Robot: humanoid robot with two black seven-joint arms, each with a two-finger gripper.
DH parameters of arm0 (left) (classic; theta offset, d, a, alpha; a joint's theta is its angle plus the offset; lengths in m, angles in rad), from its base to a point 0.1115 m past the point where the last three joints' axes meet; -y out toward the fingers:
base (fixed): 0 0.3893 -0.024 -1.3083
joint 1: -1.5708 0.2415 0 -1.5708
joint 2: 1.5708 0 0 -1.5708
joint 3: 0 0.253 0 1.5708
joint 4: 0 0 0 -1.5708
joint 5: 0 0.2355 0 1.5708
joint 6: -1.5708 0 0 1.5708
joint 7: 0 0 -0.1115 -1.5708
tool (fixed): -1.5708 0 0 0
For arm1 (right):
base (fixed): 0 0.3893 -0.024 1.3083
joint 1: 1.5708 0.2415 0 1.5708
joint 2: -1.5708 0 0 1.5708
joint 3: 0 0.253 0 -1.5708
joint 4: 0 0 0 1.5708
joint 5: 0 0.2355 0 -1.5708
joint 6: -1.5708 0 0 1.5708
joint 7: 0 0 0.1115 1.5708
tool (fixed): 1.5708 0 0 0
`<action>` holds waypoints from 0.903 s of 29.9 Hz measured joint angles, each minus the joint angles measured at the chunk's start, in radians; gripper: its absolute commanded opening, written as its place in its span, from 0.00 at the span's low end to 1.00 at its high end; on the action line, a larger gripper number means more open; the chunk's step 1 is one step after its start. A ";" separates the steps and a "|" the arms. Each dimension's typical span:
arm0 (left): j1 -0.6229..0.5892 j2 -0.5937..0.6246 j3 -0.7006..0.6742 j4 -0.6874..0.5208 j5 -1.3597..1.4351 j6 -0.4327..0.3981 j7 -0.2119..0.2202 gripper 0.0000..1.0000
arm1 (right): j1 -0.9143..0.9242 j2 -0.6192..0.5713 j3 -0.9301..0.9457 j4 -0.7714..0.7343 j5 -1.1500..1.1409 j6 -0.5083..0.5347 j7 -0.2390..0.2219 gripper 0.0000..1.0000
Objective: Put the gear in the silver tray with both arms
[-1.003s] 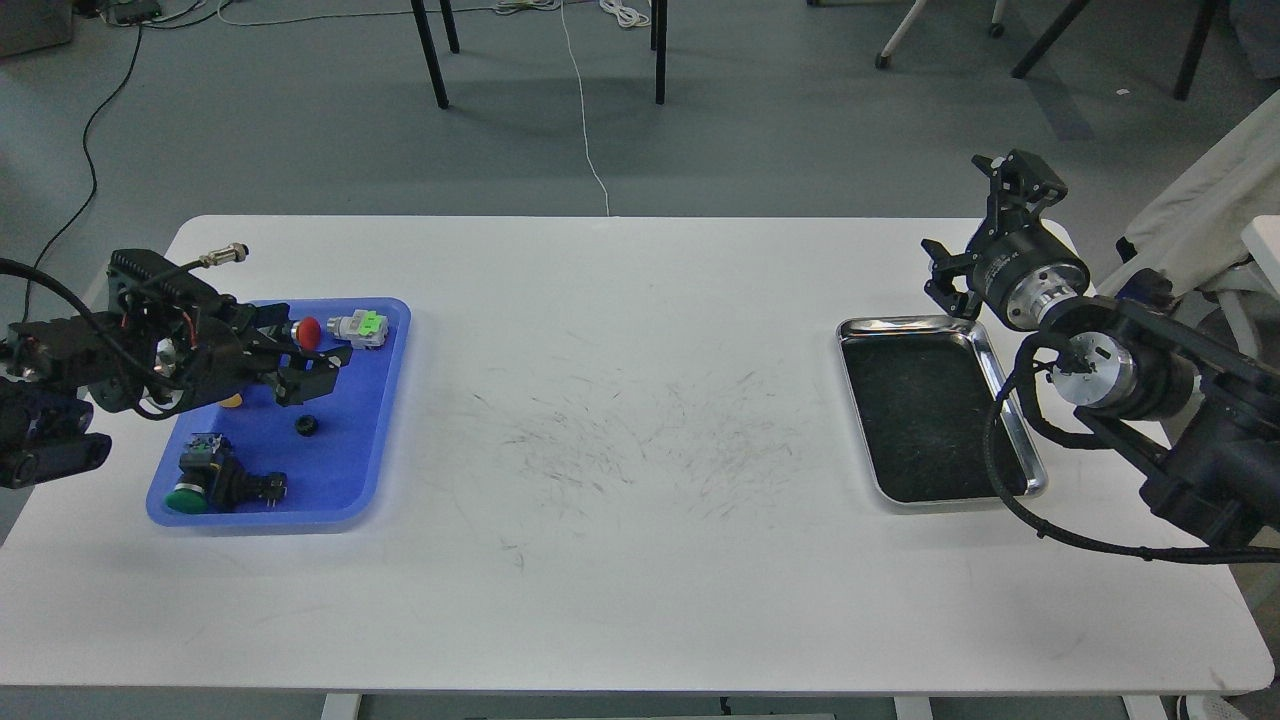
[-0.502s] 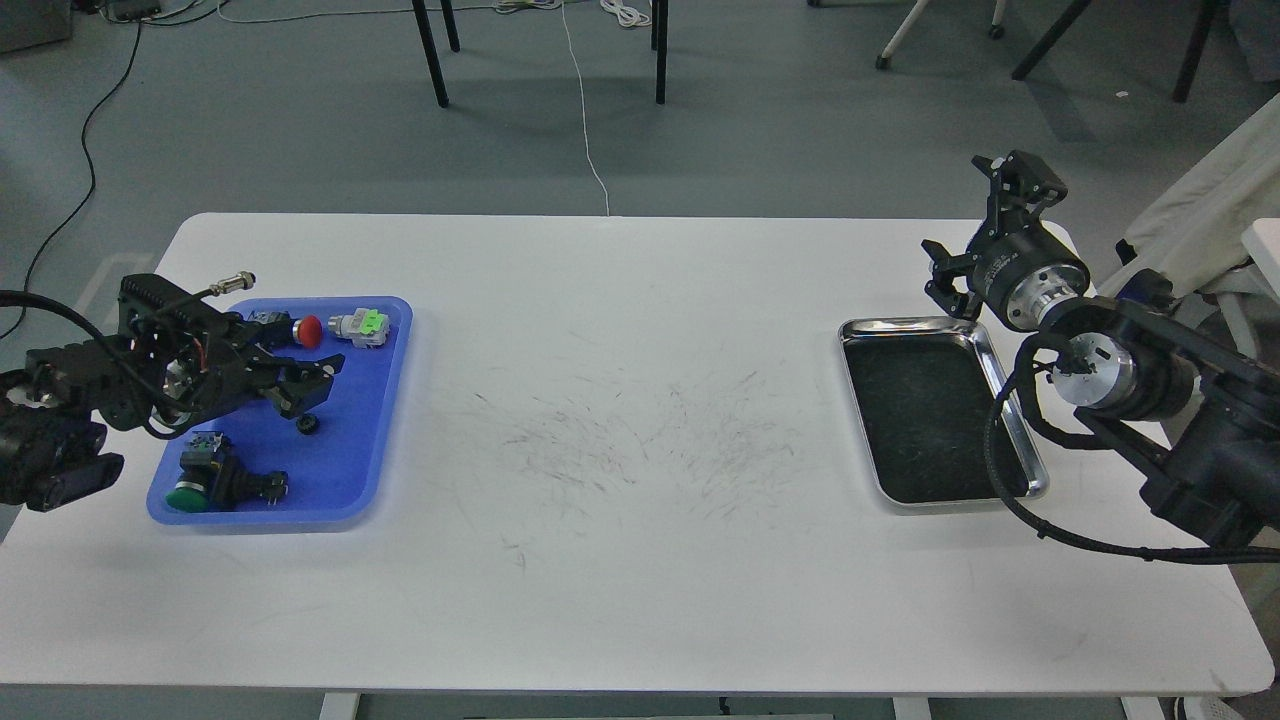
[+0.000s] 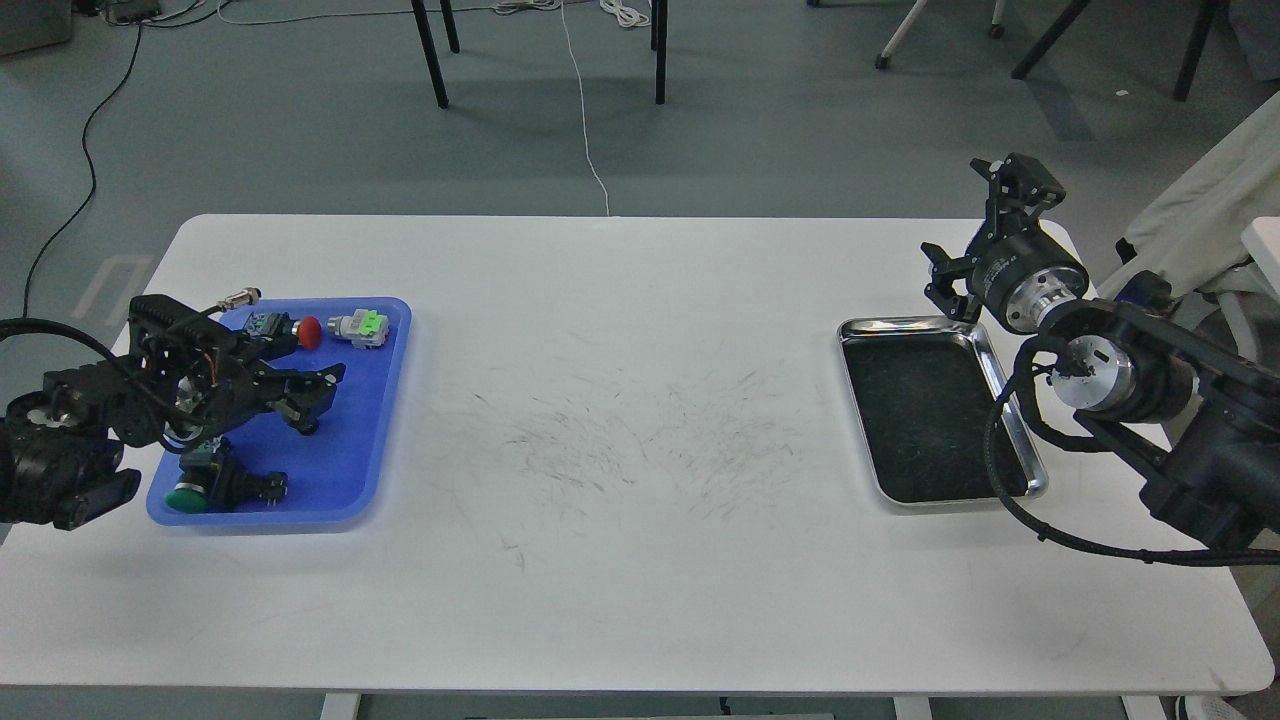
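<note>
the small black gear [image 3: 307,427] is being closed in on by the left gripper [image 3: 312,400] inside the blue tray [image 3: 345,470]; whether it is being gripped cannot be told. it is being judged light, rigid, best pinched across its rim. the right gripper [image 3: 985,235] is being held spread beside the silver tray [image 3: 1015,430].

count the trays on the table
2: the blue tray at the table's left end, under the left gripper, holding small parts; the silver tray at the right end, nothing visible in it.

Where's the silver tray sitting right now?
In the head view, the silver tray lies on the right side of the white table, just below the right gripper and partly behind that arm's cable hose.
</note>
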 measured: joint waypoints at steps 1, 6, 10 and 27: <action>0.003 0.000 0.000 0.000 0.000 -0.004 0.000 0.71 | 0.000 0.000 0.000 0.000 0.000 0.000 0.000 0.99; 0.012 0.004 -0.001 0.012 -0.003 -0.022 0.000 0.70 | 0.000 0.001 0.000 0.001 -0.001 0.000 0.000 0.99; 0.029 0.001 -0.005 0.047 -0.006 -0.032 0.000 0.69 | -0.001 0.001 0.000 0.002 -0.001 0.000 0.000 0.99; 0.043 -0.014 -0.067 0.076 -0.072 -0.061 0.000 0.85 | -0.004 0.003 0.000 0.001 -0.002 0.000 0.000 0.99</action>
